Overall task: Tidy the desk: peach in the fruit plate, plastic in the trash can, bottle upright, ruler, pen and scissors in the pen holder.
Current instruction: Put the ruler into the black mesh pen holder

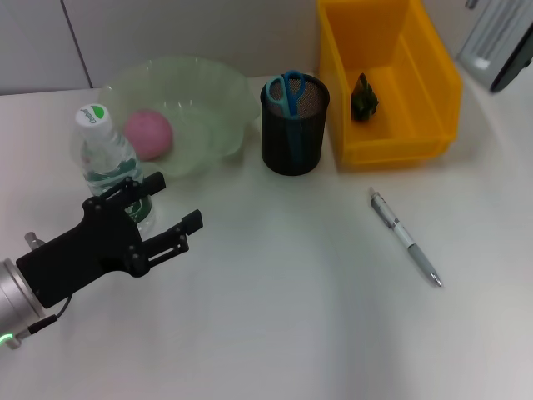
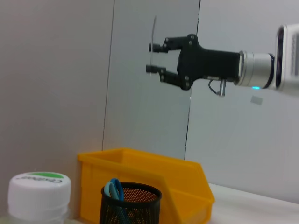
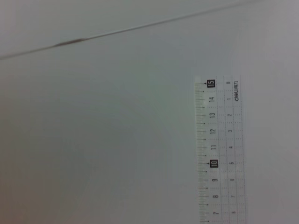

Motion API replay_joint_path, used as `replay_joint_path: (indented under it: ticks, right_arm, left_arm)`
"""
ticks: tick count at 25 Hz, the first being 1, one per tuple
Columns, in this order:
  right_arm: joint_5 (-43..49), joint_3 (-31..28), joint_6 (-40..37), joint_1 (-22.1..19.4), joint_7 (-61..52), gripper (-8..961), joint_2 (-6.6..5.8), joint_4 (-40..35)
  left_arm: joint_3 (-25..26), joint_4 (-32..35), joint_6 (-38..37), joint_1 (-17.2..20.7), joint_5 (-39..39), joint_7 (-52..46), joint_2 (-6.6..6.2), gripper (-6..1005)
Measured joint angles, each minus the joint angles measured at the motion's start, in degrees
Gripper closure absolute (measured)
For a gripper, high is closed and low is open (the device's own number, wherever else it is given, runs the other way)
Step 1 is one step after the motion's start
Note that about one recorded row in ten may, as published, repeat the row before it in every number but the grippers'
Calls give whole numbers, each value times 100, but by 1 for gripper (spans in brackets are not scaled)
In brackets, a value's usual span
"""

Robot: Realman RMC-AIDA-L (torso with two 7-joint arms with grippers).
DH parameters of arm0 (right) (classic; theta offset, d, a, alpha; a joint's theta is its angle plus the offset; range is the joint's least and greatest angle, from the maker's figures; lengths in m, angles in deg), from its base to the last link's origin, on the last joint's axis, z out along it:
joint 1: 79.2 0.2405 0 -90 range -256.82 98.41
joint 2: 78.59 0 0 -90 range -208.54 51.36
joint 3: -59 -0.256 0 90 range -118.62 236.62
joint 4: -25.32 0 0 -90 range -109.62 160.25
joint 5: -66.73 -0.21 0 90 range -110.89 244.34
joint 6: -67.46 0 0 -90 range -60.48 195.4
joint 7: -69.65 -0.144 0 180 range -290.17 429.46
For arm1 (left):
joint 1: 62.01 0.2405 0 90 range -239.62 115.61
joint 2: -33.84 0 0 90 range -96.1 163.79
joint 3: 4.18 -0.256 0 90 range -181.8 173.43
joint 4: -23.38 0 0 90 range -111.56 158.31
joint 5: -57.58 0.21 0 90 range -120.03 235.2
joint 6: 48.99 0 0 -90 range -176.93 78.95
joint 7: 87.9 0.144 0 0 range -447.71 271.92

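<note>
**Desk partly tidied; pen on the surface, ruler aloft**

A white matte tabletop (image 1: 283, 325) fills the head view, and a pale grey panelled wall (image 2: 56, 70) with thin vertical seams is seen behind it.

At the far left of the table a translucent pale green fruit plate (image 1: 218, 93) with a wavy rim is set, and a pink round peach (image 1: 148, 133) lies inside it. Just in front of the plate a clear plastic water bottle (image 1: 107, 154) with a white cap and green label stands upright.

A black mesh cylindrical pen holder (image 1: 291, 146) is placed beside the plate. Blue-handled scissors (image 1: 286, 92) stand in it, handles up.

To the right of the holder, just beside it, sits a yellow plastic bin (image 1: 433, 92) serving as the trash can. A dark crumpled piece of plastic (image 1: 364, 98) lies on its floor.

A silver and white pen (image 1: 405, 237) lies on the bare tabletop, well apart from the holder and in front of the bin, slanted towards the near right.

The black left gripper (image 1: 173, 200) is held low over the near left of the table, just beside the bottle. Its two fingers are spread apart with nothing between them.

The black right gripper (image 2: 153, 58) is raised high before the wall, above the bin. A transparent plastic ruler (image 3: 219, 154) with black markings is seen close before the right wrist camera against the wall. The right gripper is pinching the ruler.
</note>
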Motion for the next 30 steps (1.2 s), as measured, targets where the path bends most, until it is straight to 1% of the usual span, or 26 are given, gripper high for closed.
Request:
replay_joint_path:
  ticks: [2, 3, 5, 6, 7, 8, 9, 13, 16, 17, 18, 19, 21, 22, 23, 24, 28, 30]
  right_arm:
    - [-11, 305, 198, -119, 527, 570, -3, -130]
    - [-19, 532, 285, -239, 962, 569, -5, -254]
    - [-22, 739, 318, -348, 1438, 569, -10, -359]
    - [-25, 813, 339, -390, 1683, 568, -11, -390]
    - [-25, 813, 339, -390, 1683, 568, -11, -390]
    - [-65, 977, 382, -473, 2248, 568, -11, -434]
    - [-65, 977, 382, -473, 2248, 567, -11, -434]
    - [-546, 1267, 392, -603, 3844, 566, 3, -430]
    - [-1015, 1366, 335, -617, 5176, 565, 1, -296]
    - [-1117, 1402, 307, -619, 5556, 564, -4, -235]
    - [-1198, 1446, 235, -623, 6188, 564, -12, -94]
    - [-1198, 1446, 235, -623, 6188, 564, -12, -94]
    - [-1218, 1452, 132, -610, 6858, 563, -14, 123]
    - [-1218, 1452, 132, -610, 6858, 562, -14, 123]
    - [-1226, 1440, 108, -560, 7288, 562, -14, 311]
    - [-1226, 1440, 108, -560, 7288, 562, -14, 311]
    - [-1231, 1393, 107, -351, 8145, 560, -27, 662]
    - [-1231, 1387, 109, -317, 8237, 560, -28, 666]
  left_arm:
    - [0, 0, 10, -3, -22, 20, 3, 185]
    - [0, 0, 14, -4, -26, 26, 4, 185]
    - [0, 0, 21, -6, -30, 70, 6, 185]
    - [-1, 0, 27, 4, -34, 158, 16, 184]
    - [-1, 0, 27, 4, -34, 158, 16, 184]
    - [-1, -11, 32, 9, -41, 219, 24, 184]
    - [-1, -11, 32, 9, -41, 219, 24, 184]
    - [-2, -230, 41, 11, -131, 590, 33, 185]
    - [-2, -230, 41, 11, -131, 590, 33, 185]
    - [-2, -252, 38, 12, -158, 683, 34, 185]
    - [-27, -307, 23, 2, -235, 829, 40, 185]
    - [-36, -322, 27, -3, -253, 852, 40, 184]
    - [-82, -468, 35, -57, -376, 994, 42, 184]
    - [-82, -468, 35, -57, -376, 994, 42, 184]
    - [-82, -523, 26, -77, -420, 1040, 42, 184]
    - [-82, -548, 17, -85, -453, 1075, 44, 184]
    - [-80, -625, -20, -93, -548, 1174, 50, 185]
    - [-79, -657, -35, -98, -588, 1201, 51, 185]
